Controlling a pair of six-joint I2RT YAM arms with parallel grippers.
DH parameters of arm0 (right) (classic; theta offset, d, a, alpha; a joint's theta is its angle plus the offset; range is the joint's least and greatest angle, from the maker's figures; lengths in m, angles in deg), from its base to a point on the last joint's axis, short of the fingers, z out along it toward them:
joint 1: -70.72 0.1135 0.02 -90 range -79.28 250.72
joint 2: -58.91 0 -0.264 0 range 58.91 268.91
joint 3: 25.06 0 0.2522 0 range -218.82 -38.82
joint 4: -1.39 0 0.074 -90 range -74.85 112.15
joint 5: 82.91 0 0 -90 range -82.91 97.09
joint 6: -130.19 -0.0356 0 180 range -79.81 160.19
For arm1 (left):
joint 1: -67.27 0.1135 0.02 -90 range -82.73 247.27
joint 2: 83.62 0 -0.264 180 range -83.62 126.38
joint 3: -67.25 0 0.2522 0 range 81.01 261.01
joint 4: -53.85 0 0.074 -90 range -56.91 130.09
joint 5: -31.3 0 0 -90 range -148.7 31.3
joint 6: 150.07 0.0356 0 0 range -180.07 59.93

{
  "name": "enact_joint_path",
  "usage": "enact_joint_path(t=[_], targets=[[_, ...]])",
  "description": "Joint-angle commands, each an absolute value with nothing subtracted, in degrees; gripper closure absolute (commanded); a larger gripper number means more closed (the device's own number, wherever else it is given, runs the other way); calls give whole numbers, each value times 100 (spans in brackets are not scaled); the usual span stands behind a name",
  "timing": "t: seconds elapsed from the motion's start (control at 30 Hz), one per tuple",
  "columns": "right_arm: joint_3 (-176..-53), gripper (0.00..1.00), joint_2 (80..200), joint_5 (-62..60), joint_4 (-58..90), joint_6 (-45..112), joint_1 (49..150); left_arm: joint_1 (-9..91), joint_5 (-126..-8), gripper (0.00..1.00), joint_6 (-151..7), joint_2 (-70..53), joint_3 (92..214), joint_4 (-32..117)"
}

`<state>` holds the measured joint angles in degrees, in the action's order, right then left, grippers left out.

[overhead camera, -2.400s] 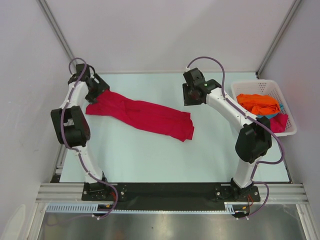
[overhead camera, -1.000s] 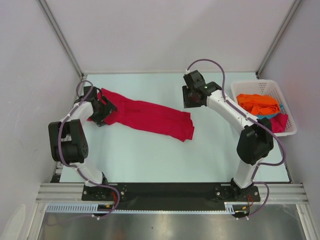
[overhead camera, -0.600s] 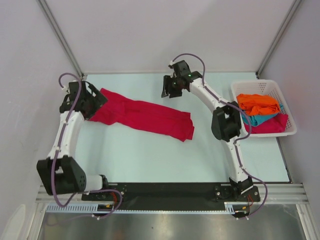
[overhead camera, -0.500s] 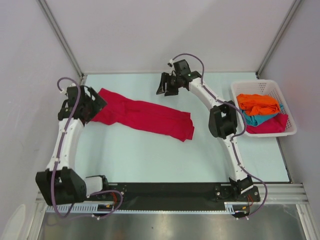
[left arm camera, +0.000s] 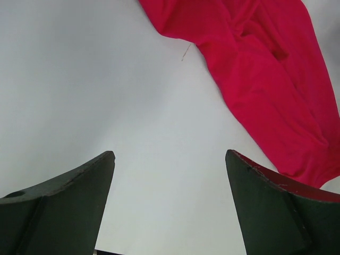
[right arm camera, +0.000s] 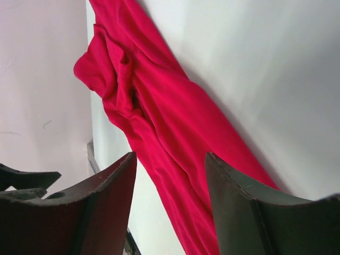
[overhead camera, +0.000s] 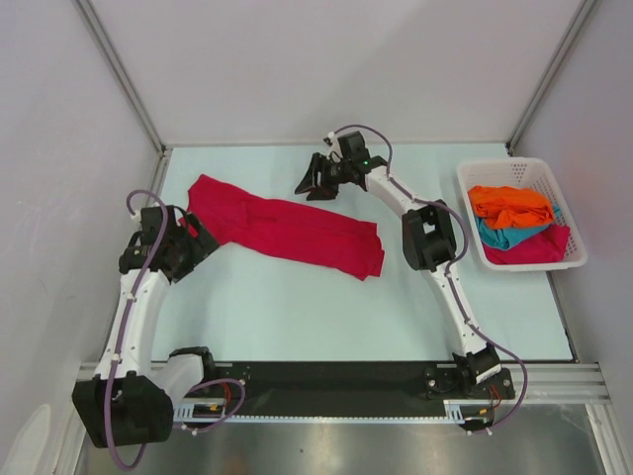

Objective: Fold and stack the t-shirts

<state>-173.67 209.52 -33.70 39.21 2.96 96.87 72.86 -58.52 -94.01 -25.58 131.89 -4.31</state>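
– Pale tabletop (overhead camera: 297, 317), white walls round it: item 1, the largest. Bare nr the arm bases.
– Item 2?
– Crimson t-shirt (overhead camera: 287, 228), on the table left of centre. Lies as one long rumpled band, far-left end to near-right end, bunched lengthwise w/ deep creases. Not flat, not folded.
– Item 3?
– White slatted basket (overhead camera: 506, 163), far right. Holds the orange t-shirt (overhead camera: 509, 205) on top, the teal t-shirt (overhead camera: 499, 236) under it, plus another crimson piece (overhead camera: 549, 245) at the near-right corner. All crumpled, none stacked.
– Arms?
– Item 4, left gripper (overhead camera: 196, 245): fingers spread wide, nothing btwn them, over bare table just near-left of the band's left end. Cloth not touched.
– And the other?
– Item 5, right gripper (overhead camera: 312, 181): only part open and empty, on the far side of the band abt mid-length, tipped toward it. Its wrist view looks along the cloth; can't see contact.
– Step in hand, as you read it?
– Prob. taking hold of the crimson one to open it out. Task looks barely begun.
– How to do it well?
– Go for true edges, e.g. hem or shoulder corners, not the bunched middle. Pinch low, one gripper per end. Lift both together, draw apart till the creases go, lay flat, then fold. Grabbing a mid-ridge would likely just drag the whole wad.
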Motion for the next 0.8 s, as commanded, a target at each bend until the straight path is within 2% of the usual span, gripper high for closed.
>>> enact_joint_path(t=[0.0,0.27,0.57,0.77], targets=[[-17365,40,20894,-3168,4238,723,9700,7254,-6073,9,-9268,-2640,13348,-394],[-17145,40,21148,-2578,4670,1171,9612,7246,-6257,9,-9216,-2614,13586,-464],[-17066,40,21386,-2534,4741,1180,9805,7254,-6327,9,-9172,-2526,13586,-464],[-16259,43,20991,-2420,4601,1374,9814,7263,-6459,9,-9154,-2456,13533,-368]])
